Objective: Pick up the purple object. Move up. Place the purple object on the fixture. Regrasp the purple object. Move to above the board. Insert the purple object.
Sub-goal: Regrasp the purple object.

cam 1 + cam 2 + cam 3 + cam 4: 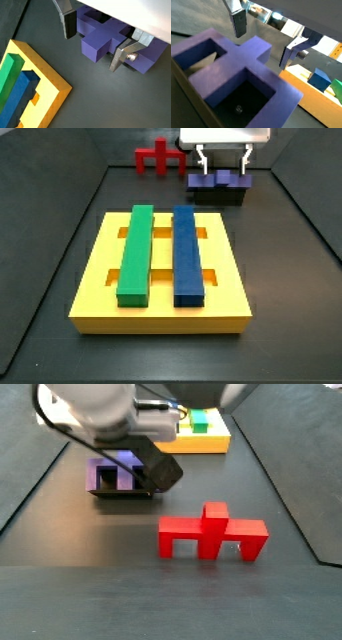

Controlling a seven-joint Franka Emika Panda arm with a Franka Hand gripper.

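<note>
Purple blocky arch-shaped piece [107, 40] sits on the black fixture [218, 196], its stem between the gripper's [95, 44] open, seemingly untouching fingers [125, 56].

So all we've got for a room here is a matte dark grey floor [54, 268] boxed in by low dark walls [301, 208] sloping up on both sides, with a back wall [120, 148] at the far end. The gripper [221, 173] hangs just in front of that. Light is soft and even, with hardly any shadows. A wrist view catches some bright blurry patches [284, 22] beyond the floor, and we can't tell what they are.
</note>
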